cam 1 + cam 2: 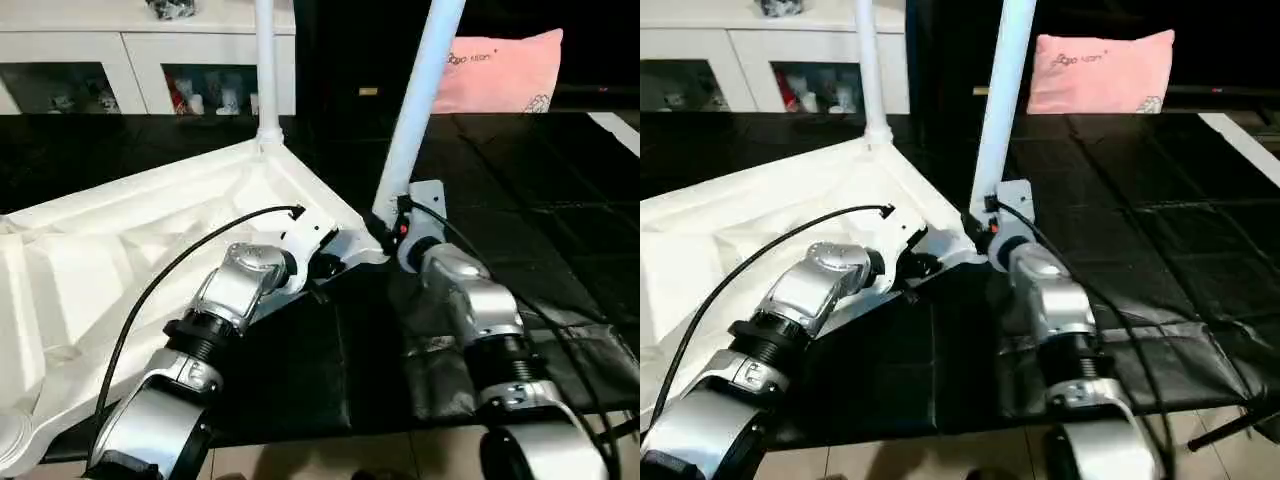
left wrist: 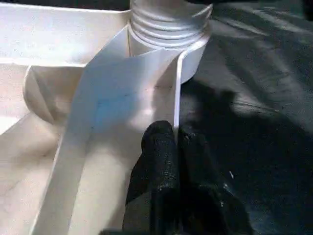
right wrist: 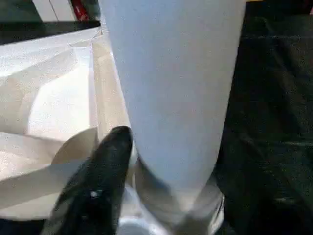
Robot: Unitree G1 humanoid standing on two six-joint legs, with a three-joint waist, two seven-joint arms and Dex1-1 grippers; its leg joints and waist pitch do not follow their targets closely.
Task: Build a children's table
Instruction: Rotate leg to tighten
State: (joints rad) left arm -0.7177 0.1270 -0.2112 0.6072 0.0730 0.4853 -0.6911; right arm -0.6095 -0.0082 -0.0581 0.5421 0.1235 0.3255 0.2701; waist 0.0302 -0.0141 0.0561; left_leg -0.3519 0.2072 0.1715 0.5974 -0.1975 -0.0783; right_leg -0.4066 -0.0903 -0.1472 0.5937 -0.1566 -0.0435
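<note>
Your robot faced the upturned white tabletop (image 1: 120,260), which lay ribbed side up across the left half of the head frame on a black mat (image 1: 520,190), its near corner pointing toward the centre. At the top left stood a white cabinet (image 1: 130,45) with glass doors.

Your left gripper (image 2: 176,142), seen in the lower centre of its wrist frame, had its two black fingers (image 2: 159,156) pressed together on the thin upright rim of the tabletop, close below a threaded corner socket (image 2: 168,24). In the head frame the left forearm (image 1: 235,285) ran up from the lower left to that near corner, a black cable (image 1: 170,270) arching over it.

One leg (image 1: 266,65) stood upright in the far corner socket, upper centre-left of the head frame. A second leg (image 1: 420,95) rose at a slight lean from the near corner, just right of centre.

Your right gripper (image 1: 385,228) sat at the foot of that second leg. In its wrist frame one black finger (image 3: 102,176) lay against the left side of the leg; the other finger was on the right side, dark against the black mat, so you could not tell whether the gripper was clamped or loose.

A pink pillow (image 1: 500,70) lay at the upper right.
</note>
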